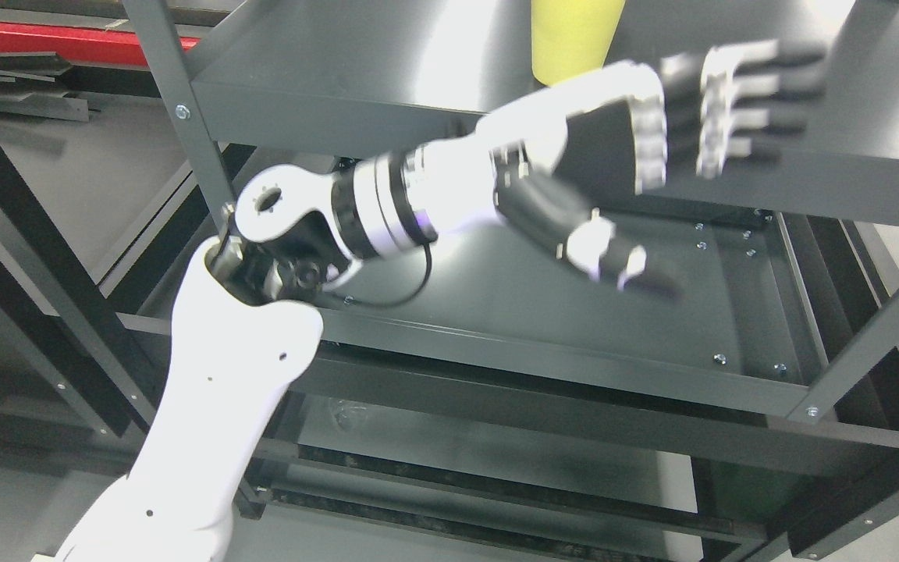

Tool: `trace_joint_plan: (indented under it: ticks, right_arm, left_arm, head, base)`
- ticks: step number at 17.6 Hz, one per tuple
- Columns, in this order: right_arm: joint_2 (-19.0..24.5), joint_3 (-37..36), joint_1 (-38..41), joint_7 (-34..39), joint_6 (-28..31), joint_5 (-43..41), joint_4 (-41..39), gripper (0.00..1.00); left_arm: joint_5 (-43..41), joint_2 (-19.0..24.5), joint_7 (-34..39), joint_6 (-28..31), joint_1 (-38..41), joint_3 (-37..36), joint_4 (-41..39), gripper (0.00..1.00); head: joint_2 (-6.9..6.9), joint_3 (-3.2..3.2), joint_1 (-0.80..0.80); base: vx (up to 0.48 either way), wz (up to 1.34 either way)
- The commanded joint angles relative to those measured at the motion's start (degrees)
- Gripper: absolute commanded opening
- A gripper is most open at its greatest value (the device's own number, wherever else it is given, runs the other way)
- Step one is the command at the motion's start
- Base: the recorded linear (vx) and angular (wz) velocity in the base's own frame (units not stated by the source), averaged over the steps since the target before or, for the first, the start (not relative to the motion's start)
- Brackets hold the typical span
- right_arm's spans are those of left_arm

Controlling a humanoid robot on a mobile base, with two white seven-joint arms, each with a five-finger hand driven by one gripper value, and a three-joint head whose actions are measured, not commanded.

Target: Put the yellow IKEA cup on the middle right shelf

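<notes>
Shelves of dark grey metal fill the view, one above the other. The yellow cup point(574, 39) stands on the upper shelf point(387, 70), up at twelve o'clock in the picture. Only its lower part shows, because the top edge of the picture cuts it off.

The left arm point(207, 421) is white and comes in from seven o'clock. It bends at a round joint and then reaches across toward two o'clock. The left hand point(676, 148) is at its end, out in front of the upper shelf's front edge. The hand looks a bit blurry. Its four black fingers point(762, 94) are stretched out flat, side by side, and point to three o'clock. The thumb point(613, 257) sticks down toward five o'clock, away from the fingers. The hand is spread wide and holds nothing.

The cup is just at eleven o'clock from the hand's knuckles. The back of the hand covers a little of the cup's bottom edge in the picture, and you cannot tell if they touch.

Below the hand is the next shelf point(543, 312), with small screws near its right side. More shelves sit lower down, toward six o'clock.
</notes>
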Motion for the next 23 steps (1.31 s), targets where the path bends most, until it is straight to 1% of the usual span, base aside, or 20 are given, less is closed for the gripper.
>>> trace_joint_plan:
  ticks: [1,3,4,5,7,8,9,11,13,14,15,18,19,21,23]
  right_arm:
    - [-1.0,1.0,0.8,0.0,0.0,-1.4,0.0,0.99]
    - [-1.0,1.0,0.8,0.0,0.0,-1.4,0.0,0.99]
    - [-1.0,1.0,0.8,0.0,0.0,-1.4,0.0,0.99]
    - [-1.0,1.0,0.8,0.0,0.0,-1.4,0.0,0.99]
    - [-1.0,1.0,0.8,0.0,0.0,-1.4,0.0,0.99]
    - [-1.0,1.0,0.8,0.0,0.0,-1.4,0.0,0.99]
    - [-1.0,1.0,0.8,0.0,0.0,-1.4,0.0,0.99]
    - [-1.0,1.0,0.8,0.0,0.0,-1.4,0.0,0.99]
    - [-1.0,1.0,0.8,0.0,0.0,-1.4,0.0,0.99]
    - [-1.0,1.0,0.8,0.0,0.0,-1.4,0.0,1.00]
    - [-1.0,1.1,0.8,0.0,0.0,-1.4,0.0,0.99]
    - [-1.0,1.0,0.8,0.0,0.0,-1.4,0.0,0.99]
    - [-1.0,1.0,0.8,0.0,0.0,-1.4,0.0,0.99]
    - [-1.0,1.0,0.8,0.0,0.0,-1.4,0.0,1.00]
    - [-1.0,1.0,0.8,0.0,0.0,-1.4,0.0,0.99]
  left_arm:
    - [-2.3,2.5,-1.9,-0.1,11.7,-12.0,-1.7,0.98]
    - [-9.2,1.6,-1.7,-0.4,17.8,-12.2,1.3,0.98]
    - [-14.9,-0.4,-1.3,-1.9,21.1,-11.1,5.2,0.99]
    - [-19.1,-1.7,-1.2,-5.5,23.8,-8.9,8.9,0.99]
    - [-25.1,-1.7,0.2,-15.2,26.3,-3.6,16.5,0.99]
    - [-26.0,-1.7,3.7,-19.8,26.4,-2.0,19.6,0.99]
    - [-26.3,-1.7,10.1,-23.3,26.4,0.0,21.7,0.99]
    - [-26.4,-1.7,26.6,-24.3,26.4,4.2,22.7,0.99]
    - [-27.1,-1.7,46.7,-24.5,26.9,7.0,22.5,0.99]
    - [-28.7,-1.7,53.8,-25.0,27.1,7.9,22.5,0.99]
    - [-30.8,-1.7,56.6,-25.7,27.7,8.2,22.2,0.99]
    - [-32.4,-1.7,56.3,-28.9,30.8,8.2,19.7,0.99]
    - [-32.5,-1.7,55.4,-28.9,32.0,8.3,18.2,0.99]
    - [-32.5,-1.7,50.8,-28.7,33.3,9.0,14.8,0.99]
    - [-32.5,-1.7,49.8,-28.2,32.8,8.4,13.7,0.99]
  head:
    - [0.00,0.00,0.00]
    - [0.00,0.00,0.00]
    - [0.00,0.00,0.00]
    - [0.00,0.00,0.00]
    - [0.00,0.00,0.00]
    - [0.00,0.00,0.00]
    - [0.00,0.00,0.00]
    - [0.00,0.00,0.00]
    - [0.00,0.00,0.00]
    - [0.00,0.00,0.00]
    - [0.00,0.00,0.00]
    - [0.00,0.00,0.00]
    - [0.00,0.00,0.00]
    - [0.00,0.00,0.00]
    - [0.00,0.00,0.00]
  base:
    - [0.000,0.00]
    - [0.000,0.00]
    - [0.000,0.00]
    - [-0.017,0.00]
    - [-0.014,0.00]
    - [0.000,0.00]
    - [0.000,0.00]
    - [0.000,0.00]
    - [0.000,0.00]
    - [0.000,0.00]
    - [0.000,0.00]
    - [0.000,0.00]
    - [0.000,0.00]
    - [0.000,0.00]
    - [0.000,0.00]
